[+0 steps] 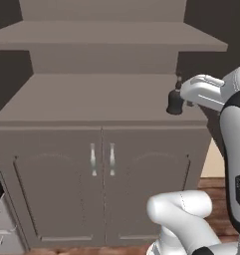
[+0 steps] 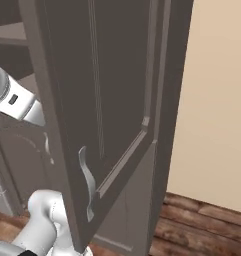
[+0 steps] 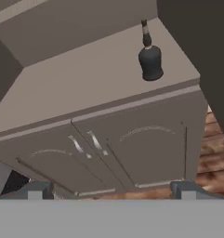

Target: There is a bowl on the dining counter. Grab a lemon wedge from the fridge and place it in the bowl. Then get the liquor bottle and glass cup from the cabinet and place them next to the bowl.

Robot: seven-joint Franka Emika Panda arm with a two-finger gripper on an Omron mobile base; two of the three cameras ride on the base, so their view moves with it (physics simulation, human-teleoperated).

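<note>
While the bottle stands upright near the right end of the cabinet ledge, close to the front edge, nothing is touching it. It is dark, almost black, with a rounded body and a thin neck; in the left base view the bottle shows just beside the white hand of the arm, which reaches in from the right at about the same height. The gripper has its two dark fingertips set wide apart at the bottom of the hand view, with nothing between them, and the bottle sits well above them in that view. Below the ledge, the two lower doors with arched panels are closed, their slim silver handles side by side at the middle. Above the ledge a bare shelf runs across. In the right base view an upper door stands swung open, its curved silver handle facing the camera, with a cream wall and wooden floor to its right.
</note>
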